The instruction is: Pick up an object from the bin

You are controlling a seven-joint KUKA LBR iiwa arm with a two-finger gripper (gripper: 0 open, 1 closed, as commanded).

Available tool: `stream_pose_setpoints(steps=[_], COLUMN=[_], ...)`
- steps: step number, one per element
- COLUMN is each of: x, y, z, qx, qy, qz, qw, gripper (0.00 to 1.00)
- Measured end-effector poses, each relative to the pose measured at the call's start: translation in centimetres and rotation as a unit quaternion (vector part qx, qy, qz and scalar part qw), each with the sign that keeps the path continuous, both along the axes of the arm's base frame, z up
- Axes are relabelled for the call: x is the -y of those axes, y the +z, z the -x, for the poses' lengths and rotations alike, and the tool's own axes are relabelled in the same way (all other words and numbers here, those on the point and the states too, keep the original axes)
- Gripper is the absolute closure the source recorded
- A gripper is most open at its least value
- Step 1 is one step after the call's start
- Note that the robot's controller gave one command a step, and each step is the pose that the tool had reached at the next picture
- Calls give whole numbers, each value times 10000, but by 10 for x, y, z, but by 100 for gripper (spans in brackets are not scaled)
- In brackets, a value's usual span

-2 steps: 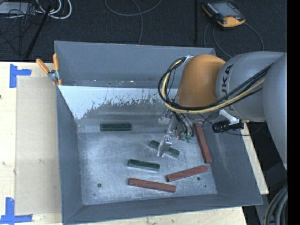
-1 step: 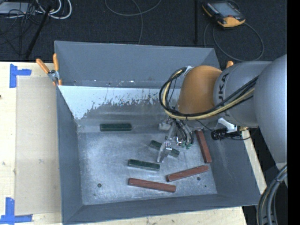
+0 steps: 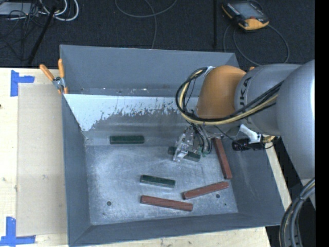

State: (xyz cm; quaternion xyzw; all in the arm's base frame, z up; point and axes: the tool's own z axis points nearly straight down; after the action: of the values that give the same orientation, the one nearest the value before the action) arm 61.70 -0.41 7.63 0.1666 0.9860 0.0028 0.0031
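My gripper [image 3: 183, 148] is low in the bin's right half, just under the arm's orange cover. It sits right over a short dark green bar [image 3: 192, 157], which is partly hidden beneath it; only the bar's ends peek out. I cannot see whether the bar lies between its tips. A reddish-brown bar [image 3: 223, 158] lies close to its right, along the right wall. Another dark green bar [image 3: 158, 180] rests on the floor below and to the left of the gripper.
A third dark green bar [image 3: 126, 139] lies at the back left of the floor. Two more reddish-brown bars [image 3: 205, 190] [image 3: 166, 203] lie near the front wall. The arm and its cables cover the bin's right rear corner.
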Motion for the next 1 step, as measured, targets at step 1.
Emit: stream_pose_setpoints(steps=[1], x=[0], y=[0], z=[0], qx=[0], qy=[-1], qz=[0], qw=[10000], gripper=[100])
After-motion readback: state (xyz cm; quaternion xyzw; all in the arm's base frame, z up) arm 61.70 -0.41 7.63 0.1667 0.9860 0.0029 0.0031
